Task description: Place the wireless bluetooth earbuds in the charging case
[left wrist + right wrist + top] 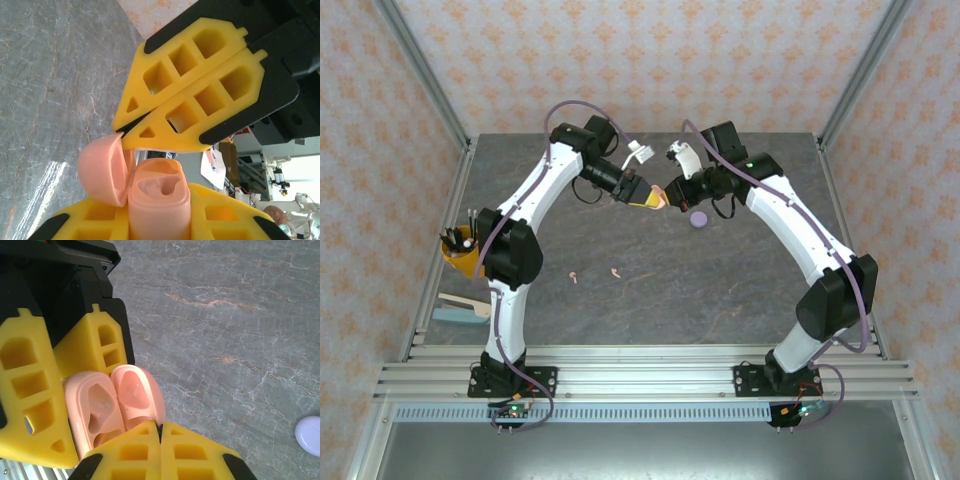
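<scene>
Left jaws clamped on pink case (pixel 159 200), lid (pixel 102 170) open, above bench (pixel 720 290). Right jaws shut, tips against lid. Two pink earbuds (pixel 616 272) lay on bench, well apart from case.

Sideline watch: clutter on a grey marbled table (pixel 720 290), boxed in by patterned walls.
Far left of the overhead view, a yellow cup (pixel 463 262) at the table edge, stuffed with dark pens or tools (pixel 454 238); just below, lower left, a flat pale blue and white item (pixel 460 312) lying by the edge, too small to identify. Across the bottom, ribbed aluminium rails (pixel 640 375). Peach floral wallpaper (pixel 650 60) along the top and both sides. Lower right of the left wrist view, blurred lab clutter (pixel 260 175) beyond the table.
</scene>
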